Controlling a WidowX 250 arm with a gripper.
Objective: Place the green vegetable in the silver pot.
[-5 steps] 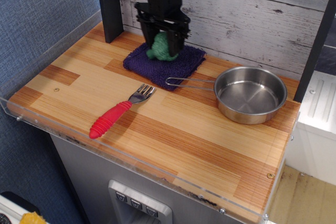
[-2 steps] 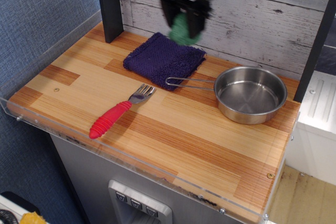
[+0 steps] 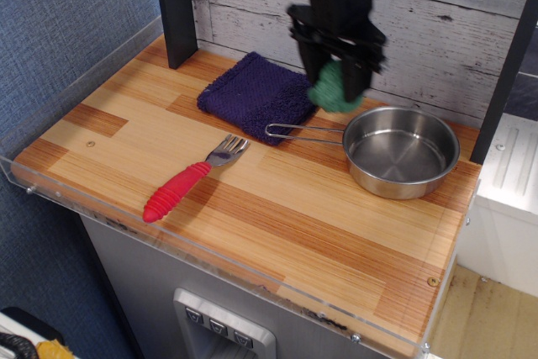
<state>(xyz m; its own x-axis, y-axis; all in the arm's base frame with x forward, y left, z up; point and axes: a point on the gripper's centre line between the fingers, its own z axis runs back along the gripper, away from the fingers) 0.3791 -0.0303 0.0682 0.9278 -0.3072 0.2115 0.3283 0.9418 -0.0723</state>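
While the arm hangs vertically, its gripper (image 3: 337, 81) clamps the green vegetable (image 3: 333, 90) between its fingers, with the silver pot (image 3: 401, 151) lower-right.

- End effector (image 3: 338, 81) clamps the broccoli (image 3: 333, 90), hanging in open air above the counter (image 3: 277, 208), just left of the pot (image 3: 402, 150).
- Pot mouth open, nothing inside; clear from above.
- Pot's wire handle (image 3: 304, 131) juts left, below the end effector.
- Cloth (image 3: 256, 95) lies flat at the back, touching the handle's tip.
- Fork (image 3: 193, 178) lies mid-left, well apart from pot.
- Plank wall (image 3: 437, 23) close behind; dark post (image 3: 175, 6) at back left, another (image 3: 504, 81) right of pot.
- Front half of counter bare except for the fork; clear rim (image 3: 210, 245) along edge.
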